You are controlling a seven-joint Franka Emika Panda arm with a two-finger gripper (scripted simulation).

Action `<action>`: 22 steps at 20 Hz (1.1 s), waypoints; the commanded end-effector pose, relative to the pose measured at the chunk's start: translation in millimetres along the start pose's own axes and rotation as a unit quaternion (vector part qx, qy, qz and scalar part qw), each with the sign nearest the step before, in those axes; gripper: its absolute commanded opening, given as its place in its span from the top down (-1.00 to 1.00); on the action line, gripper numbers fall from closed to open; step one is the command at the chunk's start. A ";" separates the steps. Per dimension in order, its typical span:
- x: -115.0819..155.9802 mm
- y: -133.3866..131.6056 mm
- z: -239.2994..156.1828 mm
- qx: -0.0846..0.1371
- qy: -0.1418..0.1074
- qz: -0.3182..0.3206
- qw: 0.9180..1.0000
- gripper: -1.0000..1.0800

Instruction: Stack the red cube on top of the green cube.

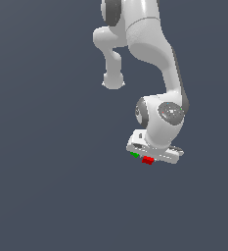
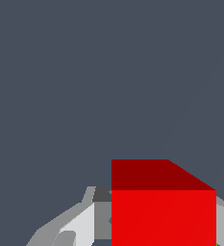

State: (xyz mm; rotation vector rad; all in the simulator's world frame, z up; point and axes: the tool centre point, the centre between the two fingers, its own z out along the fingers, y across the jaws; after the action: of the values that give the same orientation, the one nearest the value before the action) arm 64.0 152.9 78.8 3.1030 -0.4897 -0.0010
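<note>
Arm first: we see the white Panda arm (image 1: 152,54) reaching down across a plain grey-blue surface (image 1: 47,186) that fills both views and shows no edge or corner to place things by. At its end sits the white gripper (image 1: 149,156), whose body hides most of what lies beneath it in the exterior view.

Next in size come the two cubes. We find the red cube (image 1: 147,160) peeking out under the gripper's lower rim, and the green cube (image 1: 134,155) just beside it toward the exterior view's left. In the wrist view the red cube (image 2: 163,211) looms large and close, with pale finger parts (image 2: 80,223) showing at either side of it. We cannot tell from these pictures whether the fingers are pinching it or merely flanking it.

We judge the step in hand to be the grasp or the first lift of the red cube, since it is not yet on the green one. The next move would call for a firm hold, a rise clear of the green cube's height, a short shift sideways, and a square lowering.

Being a cube, the red one has no long axis; one flat face meets the wrist camera squarely, its edges level.
</note>
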 end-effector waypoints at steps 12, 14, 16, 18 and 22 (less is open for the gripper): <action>1.2 -0.4 -40.1 0.000 0.001 0.000 1.000 1.00; 0.4 0.4 -39.3 0.000 0.001 0.000 1.000 1.00; -1.0 2.1 -37.6 0.000 0.001 0.000 1.000 1.00; -3.3 4.6 -35.0 0.000 0.001 0.000 1.000 1.00; -10.3 12.6 -27.1 0.000 0.001 0.000 1.000 1.00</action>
State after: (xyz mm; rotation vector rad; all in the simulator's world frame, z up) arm 53.9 146.4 108.9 3.1034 -0.4899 0.0007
